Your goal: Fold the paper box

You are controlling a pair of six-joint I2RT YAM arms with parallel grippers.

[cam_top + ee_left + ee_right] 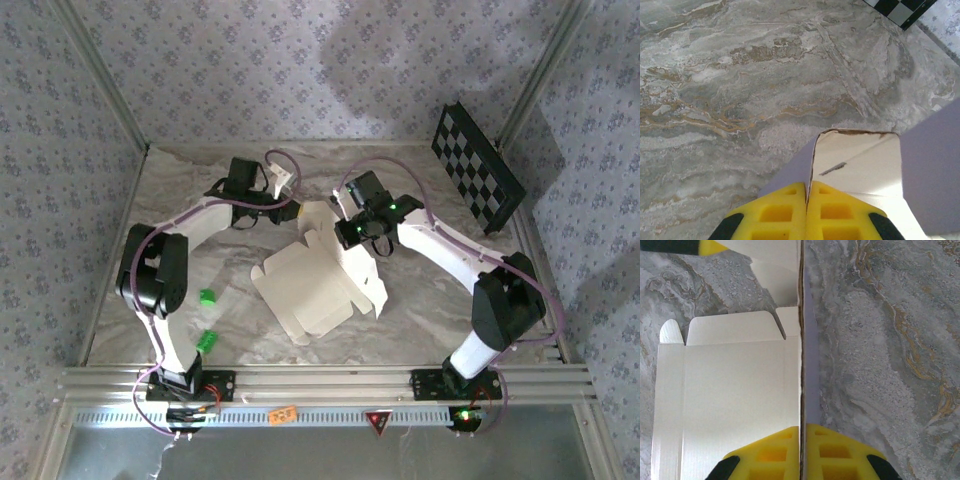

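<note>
The paper box (pixel 310 285) lies mid-frame on the marble table (pixel 420 310). It is an unfolded sheet with flaps, cream side up, and its upper-right panel is lifted off the surface. The left gripper (pixel 293 207) is at the sheet's upper edge. In the left wrist view its yellow fingers (pixel 785 210) are pressed together on a thin flap, lavender outside and cream inside. The right gripper (pixel 347 236) is clamped on the raised panel, which stands edge-on between its fingers (pixel 775 452). Two green pieces (pixel 207 296) lie at lower left. A checkerboard panel (pixel 478 168) stands at upper right.
</note>
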